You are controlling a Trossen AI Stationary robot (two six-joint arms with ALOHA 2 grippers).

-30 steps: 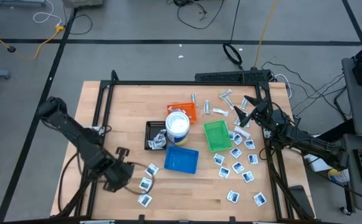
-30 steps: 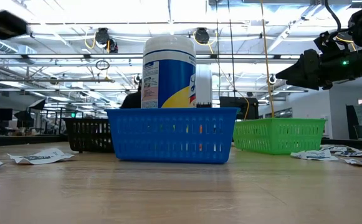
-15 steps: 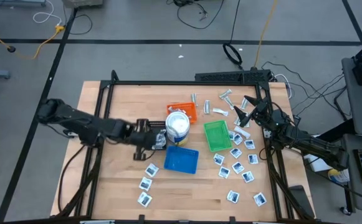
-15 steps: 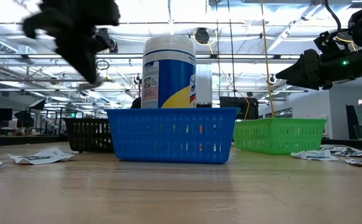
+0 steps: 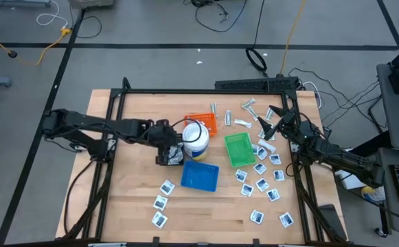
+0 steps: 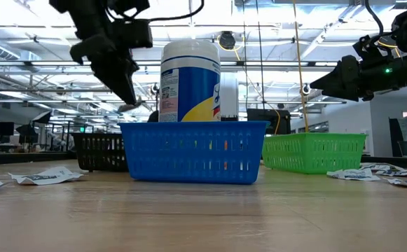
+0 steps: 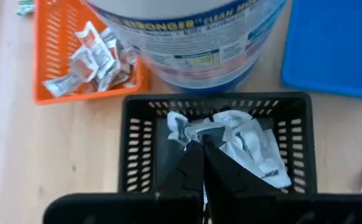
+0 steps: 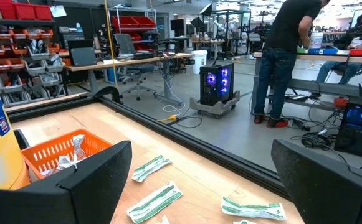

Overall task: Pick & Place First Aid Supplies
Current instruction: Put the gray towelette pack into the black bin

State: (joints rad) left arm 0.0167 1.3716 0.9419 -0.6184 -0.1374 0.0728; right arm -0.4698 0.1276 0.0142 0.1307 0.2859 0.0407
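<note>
While the left gripper (image 7: pixel 200 163) hangs pinched shut on a packet (image 7: pixel 179 126) just above the black tray (image 7: pixel 141 160), it should be lowered and opened inside the rim, whereas the right gripper (image 5: pixel 270 122), spread empty, waits above loose packets (image 5: pixel 266 185).

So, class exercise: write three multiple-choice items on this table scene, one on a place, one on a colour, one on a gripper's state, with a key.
1. Where is the left gripper?
A. above the black tray
B. above the green tray
C. off the table

2. What colour is the tray right in front of the white tub, on the near side?
A. orange
B. blue
C. green

3. How do the right gripper's fingers stand?
A. shut on a packet
B. wide open, holding nothing
C. shut on a strip

Key: 1 A, the left wrist view looks down its shut fingers into the black tray of crumpled packets. 2 B, the blue tray stands before the tub. 3 B, nothing lies between its spread fingers.
</note>
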